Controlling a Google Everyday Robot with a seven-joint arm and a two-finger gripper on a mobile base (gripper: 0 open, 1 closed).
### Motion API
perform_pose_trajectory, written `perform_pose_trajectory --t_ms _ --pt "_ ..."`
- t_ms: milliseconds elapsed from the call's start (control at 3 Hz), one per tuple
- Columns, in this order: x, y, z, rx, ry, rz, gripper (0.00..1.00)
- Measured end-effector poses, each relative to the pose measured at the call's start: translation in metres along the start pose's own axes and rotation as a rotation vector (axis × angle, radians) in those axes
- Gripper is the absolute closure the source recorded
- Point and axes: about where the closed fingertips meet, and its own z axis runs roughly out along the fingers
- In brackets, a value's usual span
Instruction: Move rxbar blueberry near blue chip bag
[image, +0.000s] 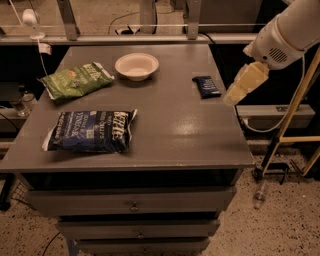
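Flat navy rxbar blueberry (206, 86) lies just left of the pincer (234, 96), which hangs by the counter's (175, 132) right edge; puffy blue chip bag (92, 131) lies well left.

- Front left on the table (175, 125) lies the blue chip bag (90, 131).
- Behind it, along the left edge, there's the green chip bag (75, 80).
- The bowl (136, 65) sits just right of that bag, toward the back.
- Over by the right edge lies the rxbar blueberry (206, 86), well apart from the blue chip bag.
- The gripper (232, 97) hangs just right of the bar, at the table's right edge.
- Drawers (132, 205) are stacked under the tabletop.
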Motion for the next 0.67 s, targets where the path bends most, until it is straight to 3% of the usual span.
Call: perform_pose_trajectory --t_ms 333,667 --pt "0.000 0.000 0.000 0.000 0.000 0.000 0.00" --pt "0.002 -0.011 0.010 0.025 -0.019 0.052 0.00"
